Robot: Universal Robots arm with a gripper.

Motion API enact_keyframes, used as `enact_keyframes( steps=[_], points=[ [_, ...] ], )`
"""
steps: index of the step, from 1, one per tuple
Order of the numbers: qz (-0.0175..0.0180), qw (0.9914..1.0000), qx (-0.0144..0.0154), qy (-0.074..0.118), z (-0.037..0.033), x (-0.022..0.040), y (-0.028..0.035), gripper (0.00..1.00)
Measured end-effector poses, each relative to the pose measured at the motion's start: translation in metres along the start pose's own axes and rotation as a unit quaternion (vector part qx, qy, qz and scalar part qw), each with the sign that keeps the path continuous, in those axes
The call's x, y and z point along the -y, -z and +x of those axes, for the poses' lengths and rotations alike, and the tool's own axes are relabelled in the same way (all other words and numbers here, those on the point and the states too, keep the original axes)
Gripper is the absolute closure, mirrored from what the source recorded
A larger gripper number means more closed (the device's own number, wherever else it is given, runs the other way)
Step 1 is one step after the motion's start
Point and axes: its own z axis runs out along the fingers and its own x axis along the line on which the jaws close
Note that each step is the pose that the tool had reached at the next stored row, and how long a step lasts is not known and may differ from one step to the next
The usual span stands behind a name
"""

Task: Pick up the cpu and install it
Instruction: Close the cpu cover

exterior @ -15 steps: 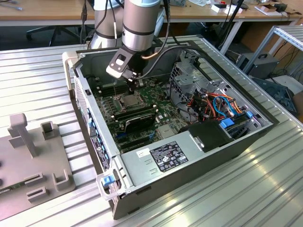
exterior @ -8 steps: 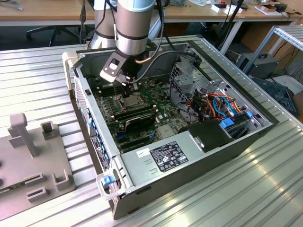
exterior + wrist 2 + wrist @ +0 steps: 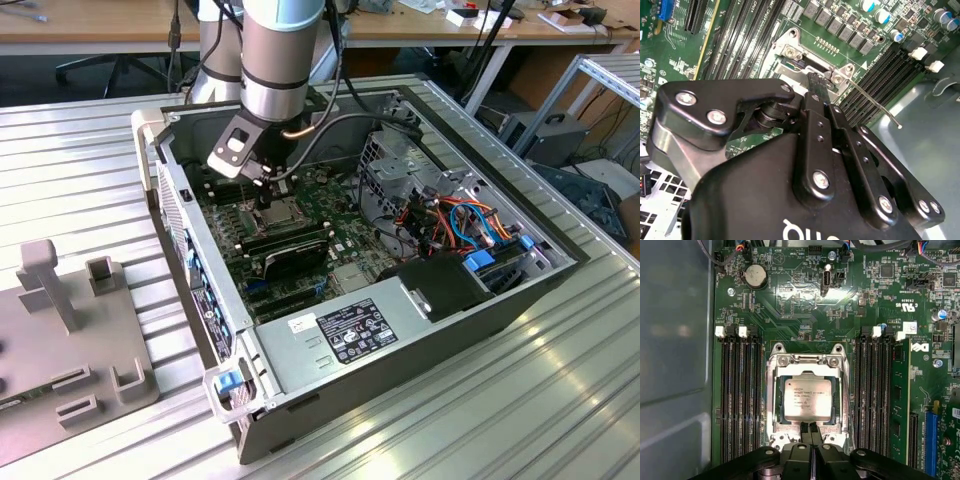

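**Cpu lies in its socket, closed gripper tips at its edge**

In the first wrist view the cpu [image 3: 807, 399] lies flat in the socket frame [image 3: 771, 405] on the green motherboard [image 3: 805, 305], its pale metallic face up and square to the frame. Banks of black memory slots [image 3: 737, 390] run along both sides of the frame.

The gripper [image 3: 810, 431] has its two black fingers pressed together with nothing between them. The tips stand over the frame's rim, just beside the middle of one cpu edge. I cannot tell whether they touch the chip or the frame.

In the second wrist view the closed fingertips [image 3: 815, 85] point down at the frame's hinge end, and the thin wire lever [image 3: 875, 102] angles away beside them.

In the exterior view the arm reaches straight down into the open computer case [image 3: 170, 200], with the gripper low over the board.
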Motion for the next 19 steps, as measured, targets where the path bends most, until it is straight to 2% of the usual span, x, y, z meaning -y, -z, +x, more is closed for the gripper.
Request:
enact_keyframes(
  steps=[8, 13, 19],
  points=[
    [0.0000, 1.00000, 0.0000, 0.000, 0.0000, 0.0081, -0.0046, 0.89],
    [0.0002, 1.00000, -0.0001, 0.000, 0.0000, 0.0088, -0.0093, 0.89],
    [0.0000, 1.00000, -0.0002, 0.000, 0.0000, 0.0088, -0.0102, 0.89]
  ],
)
